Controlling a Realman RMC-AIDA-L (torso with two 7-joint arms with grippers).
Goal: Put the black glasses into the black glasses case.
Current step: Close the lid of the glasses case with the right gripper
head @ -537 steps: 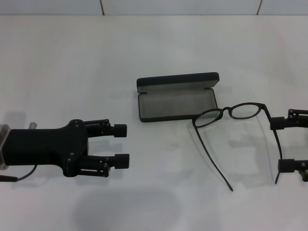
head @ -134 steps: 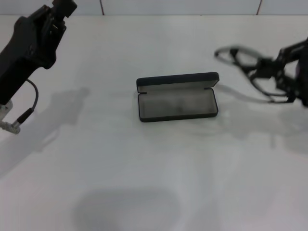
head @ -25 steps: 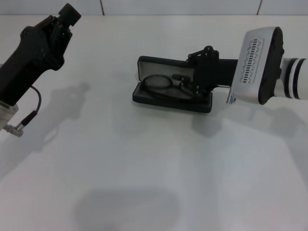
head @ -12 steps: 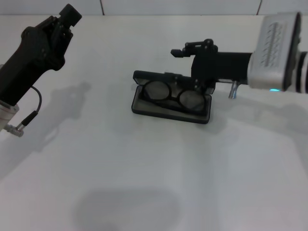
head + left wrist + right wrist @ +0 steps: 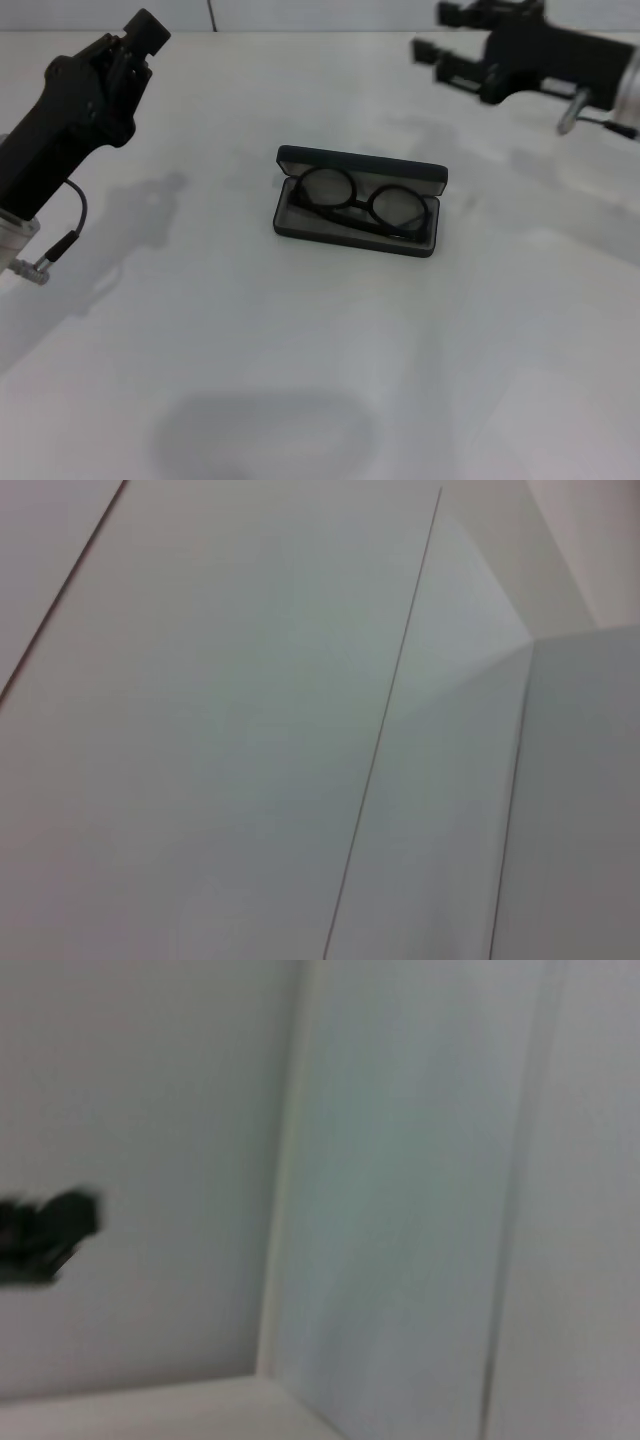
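The left wrist view shows only pale wall panels with thin seams, and the right wrist view shows blurred wall with a dark smudge at its 9 o'clock edge that cannot be identified. In the head view the left gripper (image 5: 148, 26) is raised at about 10 o'clock, its arm cut off by the frame edge; its tip points away and whether the fingers are apart or together cannot be told. The right gripper (image 5: 448, 36) sits at about 1 o'clock, partly cut by the top edge, fingers spread and holding nothing, well apart from the case. The case (image 5: 356, 236) lies open near the middle of the white table (image 5: 300, 400), slightly turned, matte black outside with a grey lining, its lid standing up along the far side. The glasses (image 5: 356, 204) lie inside it, folded, both rounded clear lenses facing up in the thin black frame; the temple arms are tucked under and hard to trace. Half a second ago the right gripper was just behind the case's 1 o'clock corner; it has since pulled back and up toward the far right. The glasses and case lie as they did then, and the left arm has not shifted.
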